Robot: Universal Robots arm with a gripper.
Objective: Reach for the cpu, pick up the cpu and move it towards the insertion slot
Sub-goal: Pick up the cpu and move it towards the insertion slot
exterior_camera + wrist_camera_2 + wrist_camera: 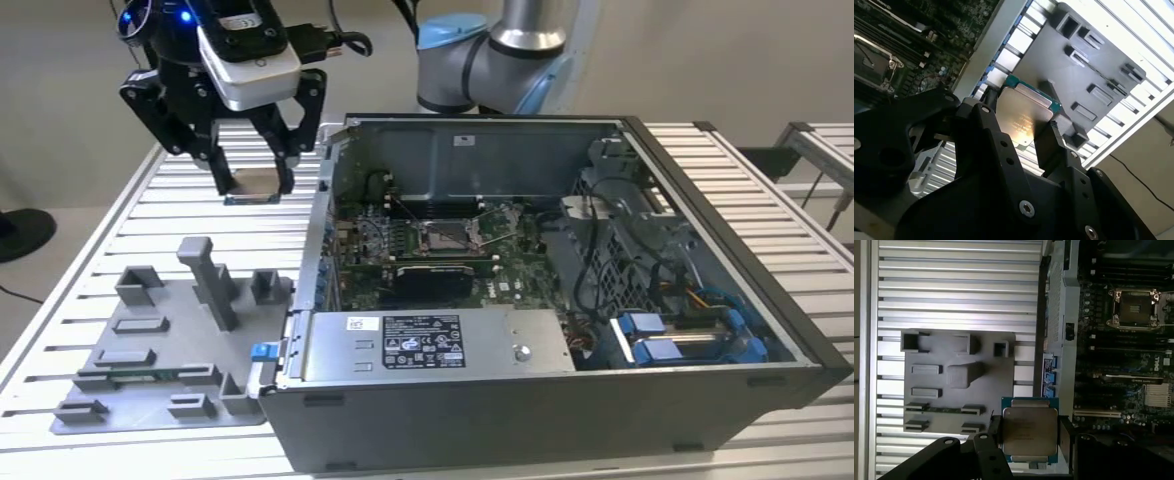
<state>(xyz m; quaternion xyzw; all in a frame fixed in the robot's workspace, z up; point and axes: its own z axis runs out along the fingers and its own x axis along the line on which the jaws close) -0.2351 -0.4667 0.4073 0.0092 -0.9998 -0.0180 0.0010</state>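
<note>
My gripper (255,182) hangs in the air at the exterior view's upper left, above the slatted table and beside the open computer case. It is shut on the cpu (255,184), a small square chip with a tan face there. In both wrist views the cpu (1029,435) (1023,116) shows a silvery face with a green rim, clamped between the black fingers (995,436). The insertion slot (450,235), a shiny metal-framed socket with a dark centre, sits on the green motherboard inside the case, to the exterior view's right of the gripper. The insertion slot (1134,309) lies apart from the chip.
A grey fixture plate (167,345) with upright blocks lies on the table (80,270) below the gripper. The case wall (324,215) stands between gripper and motherboard. Cables and blue drive brackets (681,335) fill the case's right side. The arm's base (487,55) rises behind the case.
</note>
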